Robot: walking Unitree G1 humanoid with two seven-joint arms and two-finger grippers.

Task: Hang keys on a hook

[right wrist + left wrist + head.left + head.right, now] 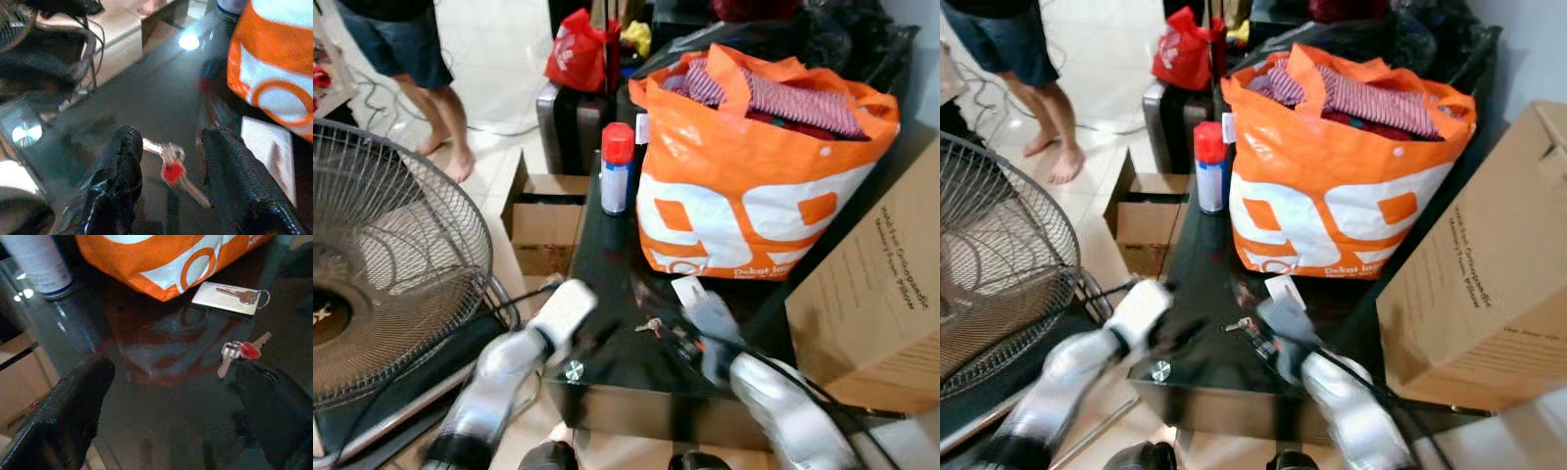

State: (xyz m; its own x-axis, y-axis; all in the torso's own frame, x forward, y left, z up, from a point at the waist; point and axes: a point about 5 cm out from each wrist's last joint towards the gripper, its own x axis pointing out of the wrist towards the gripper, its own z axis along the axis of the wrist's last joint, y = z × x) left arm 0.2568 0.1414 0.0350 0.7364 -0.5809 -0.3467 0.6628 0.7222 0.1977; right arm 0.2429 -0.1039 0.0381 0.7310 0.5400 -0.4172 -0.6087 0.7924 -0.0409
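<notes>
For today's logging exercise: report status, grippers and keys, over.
Right gripper open, straddling keys on black table. Left gripper open, nearby. Keys not gripped. Orange bag close behind; no hook in sight.

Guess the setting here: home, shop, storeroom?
Likely a lived-in home, cluttered: an orange shopping bag stuffed with clothes on a dark glass table, a standing fan beside it, a barefoot person on tiled floor.

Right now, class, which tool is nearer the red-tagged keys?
Right. The right tool hangs open directly over the red-tagged keys, one finger on each side; the left tool is open too, beside them.
</notes>
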